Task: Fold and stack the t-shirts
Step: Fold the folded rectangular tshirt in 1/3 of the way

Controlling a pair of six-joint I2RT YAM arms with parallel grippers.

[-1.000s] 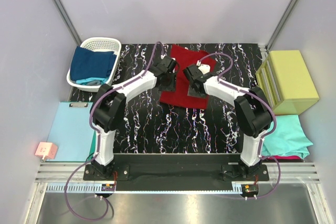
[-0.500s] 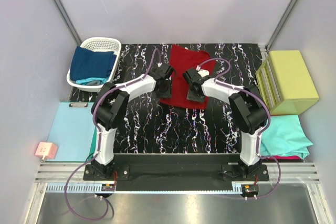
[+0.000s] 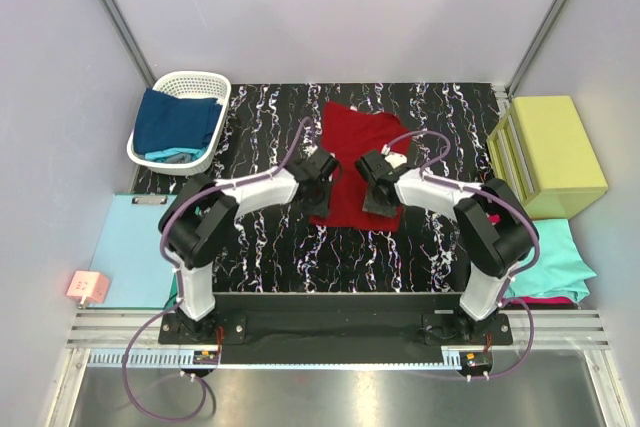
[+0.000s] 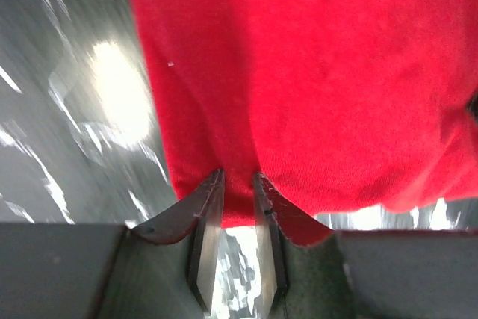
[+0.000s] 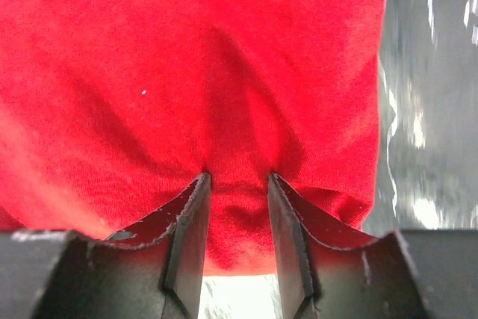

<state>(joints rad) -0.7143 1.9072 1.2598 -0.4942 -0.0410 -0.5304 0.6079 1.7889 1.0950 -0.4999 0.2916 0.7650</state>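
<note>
The left gripper (image 4: 237,211) has its two dark, wedge-shaped fingers drawn close together on the near hem of the dark red t-shirt (image 4: 314,72), with a small fold of cloth pinched between them. Soft creases fan out from the fingertips. The right gripper (image 5: 237,184) holds the same hem further to the right. Its jaws stand a little wider, with a thicker tuck of fabric between them and red cloth lapping over the outer sides of both fingers. Up close the shirt is a fine, matte knit, evenly coloured.

From above, the shirt lies as a rough rectangle in the middle of the table (image 3: 270,237), its long side running away from the arms. The far part lies flat and the near edge is gathered at the two grippers. The table top is glossy black, streaked with white marble veins.

At the far left a white slotted plastic basket (image 3: 195,77) holds a crumpled navy t-shirt (image 3: 175,122). A flat pale-blue sheet (image 3: 135,252) lies in front of the basket. On the right stands a boxy yellow-green box (image 3: 555,152). Nearer than it, a folded teal t-shirt (image 3: 545,257) rests on a magenta t-shirt (image 3: 545,299), of which only an edge shows.
</note>
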